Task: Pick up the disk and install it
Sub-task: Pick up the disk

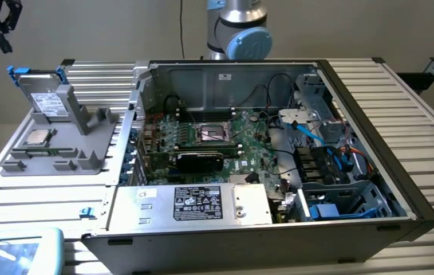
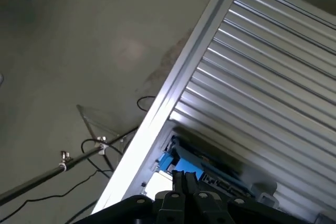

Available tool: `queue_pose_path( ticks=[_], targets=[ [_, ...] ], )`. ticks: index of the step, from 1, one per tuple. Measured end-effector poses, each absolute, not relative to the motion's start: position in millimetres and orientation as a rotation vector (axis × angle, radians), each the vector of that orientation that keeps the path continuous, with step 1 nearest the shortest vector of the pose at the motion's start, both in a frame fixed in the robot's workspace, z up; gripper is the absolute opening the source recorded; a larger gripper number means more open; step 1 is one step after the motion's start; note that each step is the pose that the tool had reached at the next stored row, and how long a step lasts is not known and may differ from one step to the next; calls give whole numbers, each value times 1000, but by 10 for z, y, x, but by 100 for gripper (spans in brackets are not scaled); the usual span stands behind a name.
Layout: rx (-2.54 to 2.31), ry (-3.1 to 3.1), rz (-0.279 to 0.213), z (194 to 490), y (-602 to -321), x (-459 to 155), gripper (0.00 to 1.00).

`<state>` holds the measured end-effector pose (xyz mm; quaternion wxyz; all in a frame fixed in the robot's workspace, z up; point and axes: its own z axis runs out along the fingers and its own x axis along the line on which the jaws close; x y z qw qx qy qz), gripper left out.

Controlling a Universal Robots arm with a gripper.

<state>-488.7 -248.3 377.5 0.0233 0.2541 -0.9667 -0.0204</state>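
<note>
Black hand (image 1: pixel 2 41) shut, empty, high over the exterior view's far left. Silver hard drive in blue plastic frame (image 1: pixel 43 94) stands upright in grey holder (image 1: pixel 87 123) on ribbed worktop (image 1: pixel 41 189). Likely rigid, light, shock-sensitive; grip frame edges.

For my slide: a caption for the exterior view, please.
Shut gripper above the disk, upright in a grey holder beside the open case.

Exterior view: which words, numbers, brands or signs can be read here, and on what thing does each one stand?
No text here can be read as words.
The black label on the silver box: white print and symbols, too small to read.
The white label on the disk: dark print, too small to read.
</note>
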Motion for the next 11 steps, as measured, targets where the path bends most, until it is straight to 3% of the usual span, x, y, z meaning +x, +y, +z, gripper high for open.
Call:
queue_pose_path(
  ticks=[11],
  targets=[
    [1082, -2895, -55, 3775, -2483, -4887, 11]
  ],
)
